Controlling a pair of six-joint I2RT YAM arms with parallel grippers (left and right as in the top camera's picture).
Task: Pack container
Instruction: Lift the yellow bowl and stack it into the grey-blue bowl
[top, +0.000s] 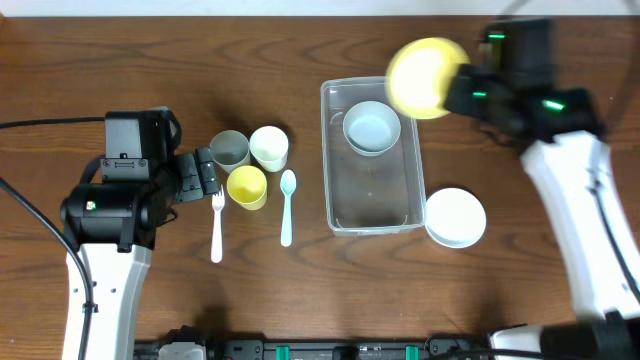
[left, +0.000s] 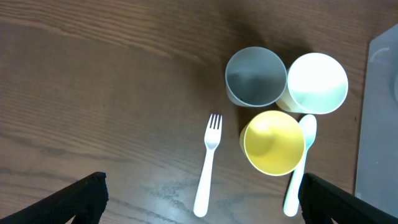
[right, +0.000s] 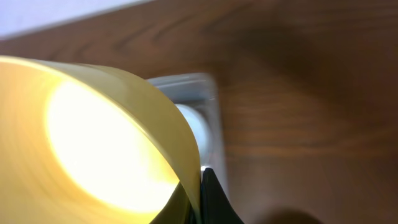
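The overhead camera looks straight down from high above the surface (top: 300, 60), taking in the whole layout with the container (top: 327, 160) slightly right of centre. The left wrist camera also faces downward but much nearer, over the area left of the container. It shares the yellow cup (left: 273, 142), fork (left: 208, 167) and spoon (left: 298, 174) with the overhead view, and the container's left wall lies at its right edge. The right wrist camera sits very close to the yellow bowl (right: 93, 143), which fills the lower left of its frame. Beyond it, blurred, a corner of the container shows.
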